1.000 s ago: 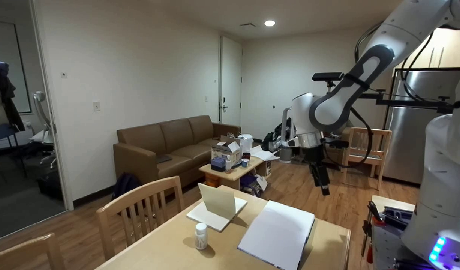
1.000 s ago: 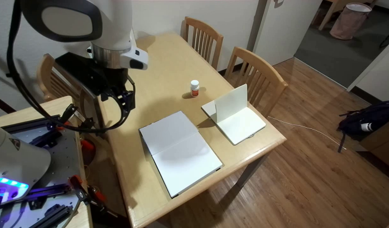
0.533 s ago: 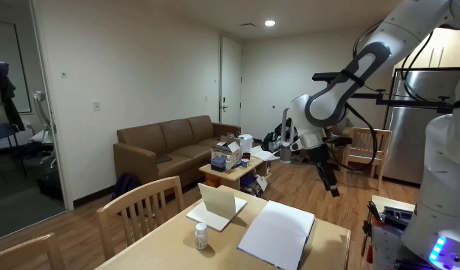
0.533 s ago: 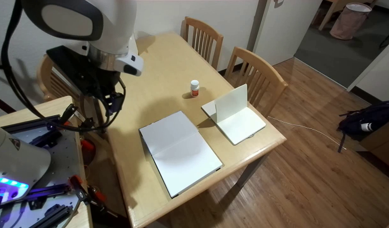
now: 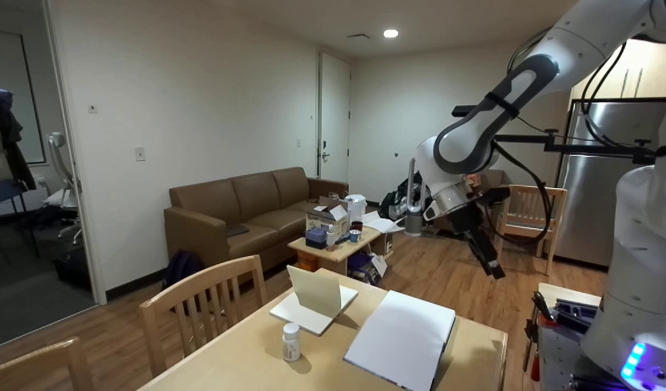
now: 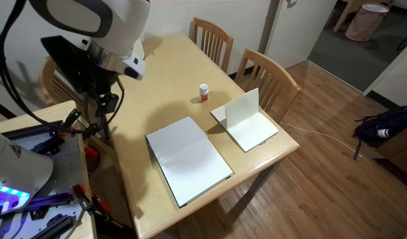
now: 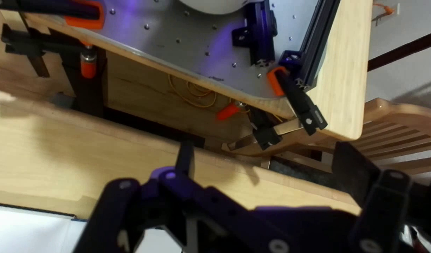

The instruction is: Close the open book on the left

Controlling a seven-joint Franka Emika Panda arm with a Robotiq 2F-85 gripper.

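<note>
Clearly, the gripper [image 7: 267,163] is empty, jaws apart; below and to one side of them lies the large open book [image 6: 189,161], probably stiff-covered, slippery-paged, best lifted by an outer edge.

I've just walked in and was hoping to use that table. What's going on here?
A robot arm has the job of closing the large white-paged book. That book lies open on the table, so it's not yet done. The gripper hangs open, holding nothing and apart from both that book and the smaller cream book, which is open too, with part of it standing up. A white bottle stands upright nearby.
</note>
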